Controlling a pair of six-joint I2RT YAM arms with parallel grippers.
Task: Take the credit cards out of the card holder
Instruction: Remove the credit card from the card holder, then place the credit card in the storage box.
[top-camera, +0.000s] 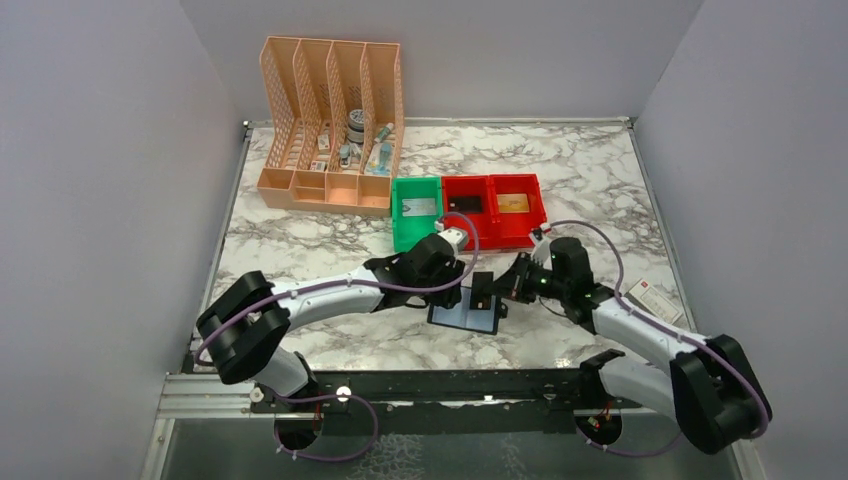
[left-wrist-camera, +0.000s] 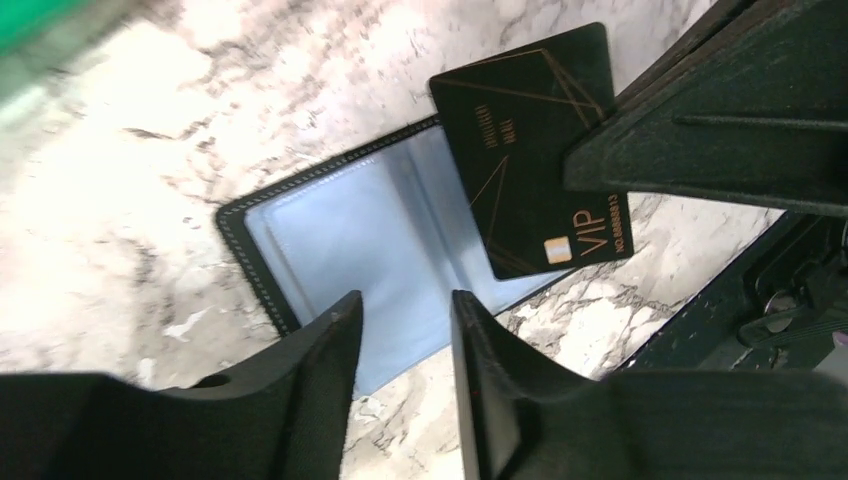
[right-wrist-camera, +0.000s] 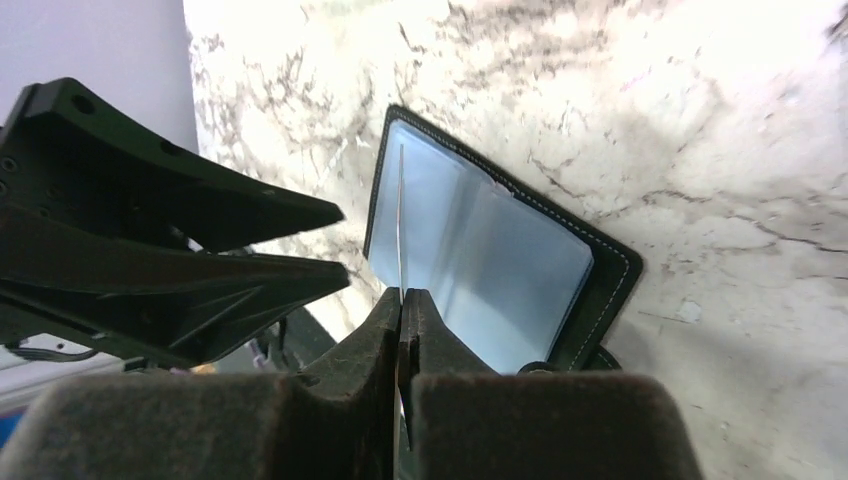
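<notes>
The card holder (top-camera: 463, 317) lies open on the marble, its grey-blue inner panels (left-wrist-camera: 340, 230) facing up, and shows again in the right wrist view (right-wrist-camera: 490, 270). My right gripper (right-wrist-camera: 402, 296) is shut on a black credit card with gold "VIP" print (left-wrist-camera: 530, 150), seen edge-on (right-wrist-camera: 401, 220) and held above the holder's right half. In the top view this card (top-camera: 483, 296) stands just left of the right gripper (top-camera: 505, 288). My left gripper (left-wrist-camera: 405, 300) hangs open over the holder's left half, nothing between its fingers; it also shows from the right wrist (right-wrist-camera: 342, 242).
A green bin (top-camera: 400, 215) and a red double bin (top-camera: 510, 235) stand behind the grippers, each with a card inside. A peach lattice organizer (top-camera: 330, 130) stands at the back left. A white card with a red mark (top-camera: 655, 300) lies near the right edge.
</notes>
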